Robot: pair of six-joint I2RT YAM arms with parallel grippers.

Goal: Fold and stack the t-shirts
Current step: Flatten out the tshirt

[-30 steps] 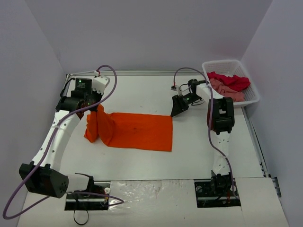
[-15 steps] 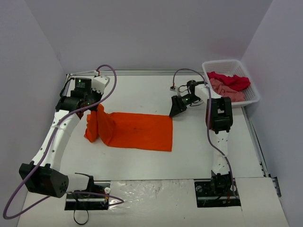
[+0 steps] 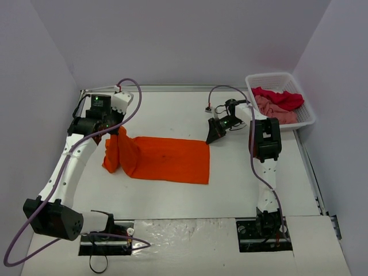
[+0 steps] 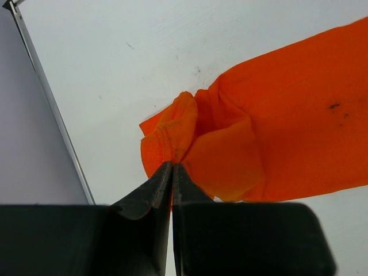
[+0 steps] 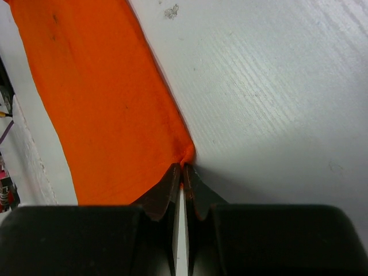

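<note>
The bright orange t-shirt (image 3: 167, 158) lies as a folded strip on the white table, its left end lifted into a bunch. My left gripper (image 3: 118, 131) is shut on that bunched left end (image 4: 172, 138), holding it above the table. My right gripper (image 3: 210, 140) is shut on the strip's far right corner (image 5: 185, 154), low at the table surface. A crimson red t-shirt (image 3: 282, 98) and a dusty pink t-shirt (image 3: 275, 109) lie crumpled in the basket at the back right.
The white lattice basket (image 3: 259, 80) stands at the back right corner. A metal rail (image 4: 49, 98) runs along the table's left edge, close to the left arm. Grey walls enclose the table on three sides.
The right gripper has shifted slightly left onto the shirt's right corner and closed on it. The left gripper and its bunch of cloth have not moved.
</note>
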